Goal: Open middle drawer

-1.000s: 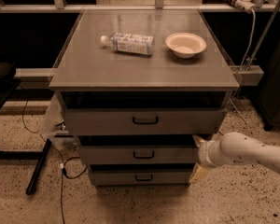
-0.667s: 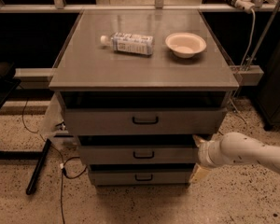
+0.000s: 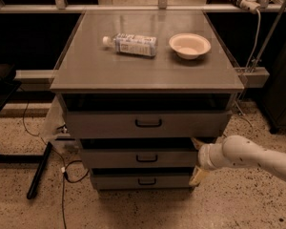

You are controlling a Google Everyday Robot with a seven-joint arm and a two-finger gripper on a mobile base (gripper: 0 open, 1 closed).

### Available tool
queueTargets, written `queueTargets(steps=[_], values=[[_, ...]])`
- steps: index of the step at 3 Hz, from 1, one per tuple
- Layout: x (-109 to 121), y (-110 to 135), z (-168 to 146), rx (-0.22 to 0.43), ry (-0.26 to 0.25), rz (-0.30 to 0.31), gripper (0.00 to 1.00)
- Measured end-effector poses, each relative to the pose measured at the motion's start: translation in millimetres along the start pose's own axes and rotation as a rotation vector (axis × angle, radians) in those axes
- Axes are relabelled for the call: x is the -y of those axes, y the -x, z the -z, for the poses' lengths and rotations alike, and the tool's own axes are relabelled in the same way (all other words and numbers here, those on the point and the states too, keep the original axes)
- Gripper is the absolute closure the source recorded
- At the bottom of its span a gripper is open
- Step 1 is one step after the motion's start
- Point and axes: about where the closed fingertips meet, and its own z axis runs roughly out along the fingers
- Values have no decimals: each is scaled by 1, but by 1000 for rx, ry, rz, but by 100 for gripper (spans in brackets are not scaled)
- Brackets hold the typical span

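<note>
Speckled floor [image 3: 133, 209] runs out in front of a grey drawer cabinet [image 3: 148, 78], with a loose black cable [image 3: 66, 173] trailing at its far-side foot. On the cabinet top lie a plastic bottle [image 3: 131, 44] on its side and a pale bowl [image 3: 189, 45], both well back from the front edge.

Three drawers stack below. The middle drawer [image 3: 109, 159] sits between the taller top drawer [image 3: 100, 124] and the narrow bottom drawer [image 3: 114, 181], and its front looks pushed in or nearly so. Its small black bar handle [image 3: 147, 158] lies level at the centre of the front, long axis horizontal.

At the cabinet's corner, the gripper [image 3: 197, 159] on the white arm [image 3: 248, 155] is level with the middle drawer but off the end of its front. Two pale fingertips [image 3: 199, 176] show, one above the other and spread wide, with nothing between them.

The coming move turns on one offset: the handle lies sideways from the gripper, inward along the drawer front, at about the same height. The vertical spread of the fingers suits a horizontal bar, so the gripper likely needs only to slide inward and forward to straddle it. The top drawer's front overhangs just above, which leaves little headroom. Bare floor gives room for pulling the drawer straight out toward the camera.
</note>
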Motion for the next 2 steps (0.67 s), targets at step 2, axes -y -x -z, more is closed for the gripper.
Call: queueTargets(steps=[2], values=[[22,1,-30,124,-46,74,0]])
